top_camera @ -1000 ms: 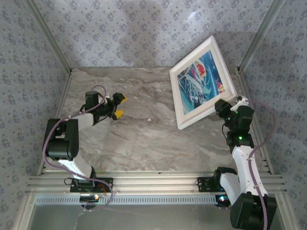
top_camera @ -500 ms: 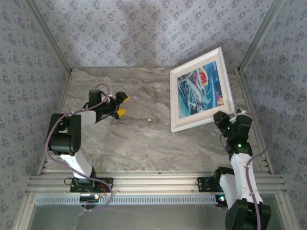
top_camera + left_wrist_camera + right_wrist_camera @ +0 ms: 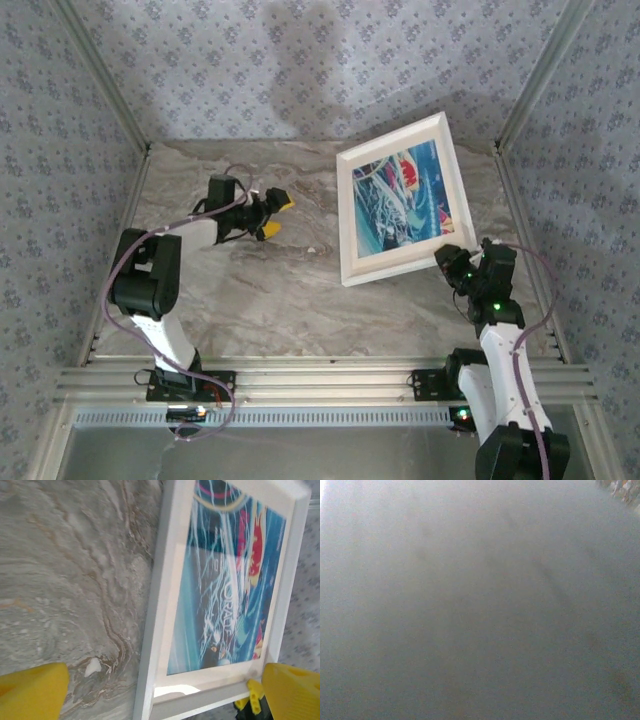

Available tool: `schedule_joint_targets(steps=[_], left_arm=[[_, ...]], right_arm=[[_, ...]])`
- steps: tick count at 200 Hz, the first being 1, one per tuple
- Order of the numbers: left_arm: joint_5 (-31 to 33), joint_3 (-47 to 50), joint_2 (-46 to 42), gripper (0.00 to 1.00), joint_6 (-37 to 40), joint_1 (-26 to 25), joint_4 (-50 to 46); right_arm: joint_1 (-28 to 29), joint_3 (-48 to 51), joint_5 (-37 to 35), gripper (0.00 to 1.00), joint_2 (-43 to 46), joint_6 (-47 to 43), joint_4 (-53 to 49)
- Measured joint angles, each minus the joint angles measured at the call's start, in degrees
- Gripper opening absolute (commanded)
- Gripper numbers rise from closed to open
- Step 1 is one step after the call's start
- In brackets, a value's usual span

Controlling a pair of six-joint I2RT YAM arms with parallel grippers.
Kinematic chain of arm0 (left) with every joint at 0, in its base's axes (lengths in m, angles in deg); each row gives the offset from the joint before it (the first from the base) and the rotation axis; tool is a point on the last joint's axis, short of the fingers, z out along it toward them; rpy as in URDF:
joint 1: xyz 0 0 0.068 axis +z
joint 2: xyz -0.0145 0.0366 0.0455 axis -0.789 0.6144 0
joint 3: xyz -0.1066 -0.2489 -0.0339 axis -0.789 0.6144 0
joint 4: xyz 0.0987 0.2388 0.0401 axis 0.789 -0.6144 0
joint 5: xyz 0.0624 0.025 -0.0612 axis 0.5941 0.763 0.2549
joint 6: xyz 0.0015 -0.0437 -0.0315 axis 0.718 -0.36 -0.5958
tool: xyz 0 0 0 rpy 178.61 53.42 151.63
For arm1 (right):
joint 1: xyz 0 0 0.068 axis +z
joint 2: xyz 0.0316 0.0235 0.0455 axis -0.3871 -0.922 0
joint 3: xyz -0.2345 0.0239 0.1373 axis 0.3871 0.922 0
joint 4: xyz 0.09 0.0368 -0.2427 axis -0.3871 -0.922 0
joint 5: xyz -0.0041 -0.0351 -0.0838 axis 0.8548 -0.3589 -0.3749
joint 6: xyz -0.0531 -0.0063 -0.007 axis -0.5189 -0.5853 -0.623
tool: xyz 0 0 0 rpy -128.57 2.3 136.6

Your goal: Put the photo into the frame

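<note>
The marble tabletop (image 3: 260, 300) runs from the arm bases to the patterned back wall. The frame (image 3: 346, 220), white with thin flat moulding, is over its far right part. It is tilted, with its picture side up and its top edge leaning toward the far right corner. Whether its near left corner touches the marble cannot be told from above.

The photo (image 3: 400, 200) sits inside the frame, its blue-teal swirls and red marks facing up. A white border lies between the print and the moulding.

In the left wrist view the frame (image 3: 160, 605) stands just past the marble (image 3: 75, 580). The photo (image 3: 225, 595) shows through a glossy, reflecting face.

The right arm rises from the near right edge. The right gripper (image 3: 450, 262) is clamped on the frame's near right corner, carrying it by the moulding. The right wrist view is a grey blur, probably the frame's back held close to the lens, though that is uncertain.

The left arm reaches across the left half of the tabletop toward the frame. The left gripper (image 3: 277, 218) is near the frame's left side but apart from it. It is spread wide and holds nothing. Its yellow fingertips (image 3: 30, 692) sit at the two lower corners of the left wrist view.
</note>
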Motion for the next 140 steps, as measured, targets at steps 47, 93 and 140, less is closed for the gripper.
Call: schedule_joint_targets(steps=[47,93,140], left_arm=[[2.2,-1.8,-0.1,0.97,6.6,-3.3,-7.6],[5.8,-1.8,-2.4,0.97,10.9,-2.5,-13.5],[7.6,-1.2,-5.5,0.97,12.5,-0.2,-15.6]], right_arm=[[1.9,-2.1,1.7,0.0,-11.5,-0.1,2.8],[3.3,-10.1,4.5,0.0,-23.7,-5.9,2.6],[6.0,-16.8,6.3,0.0,-33.9,-11.1,2.5]])
